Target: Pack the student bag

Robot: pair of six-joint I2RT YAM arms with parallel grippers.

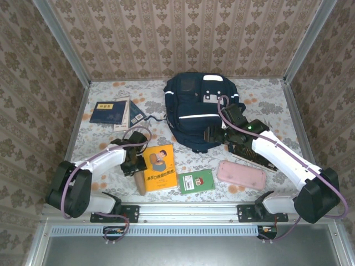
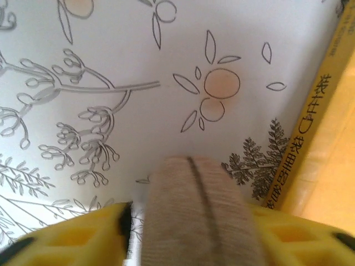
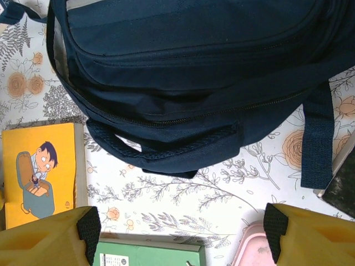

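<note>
Up at the top centre of the overhead view, the student bag [image 1: 194, 113] is laid flat on the flowery tablecloth [image 1: 266, 102] with its pocket side up. Whether any zip is undone can't really be told. Its lower right corner is covered by the right arm [image 1: 283, 155]. The right gripper [image 1: 213, 134] is parked just at the bag's lower edge. On the right wrist camera its fingers [image 3: 50, 238] are seen spread wide with nothing between them, and the carry handle [image 3: 166, 145] is framed just above that gap. The bag is cut off by the top of that frame, and a dark thing [image 3: 345, 188] at the right edge can't be identified.

Lower left in the overhead view, the left gripper [image 1: 135, 164] is closed around a beige object [image 1: 138, 184] beside the yellow book [image 1: 160, 167]. On the left wrist camera that object is seen squeezed between the yellow fingers, with a dark line along it. Its near end is cut off by the bottom of the frame, so what it actually is can't be made out. The yellow book is clipped by the right edge there.

A green book [image 1: 196, 181] and a pink case [image 1: 241, 174] are laid near the bottom of the overhead view. A navy book [image 1: 108, 112] and a booklet [image 1: 126, 116] are found left of the bag.
</note>
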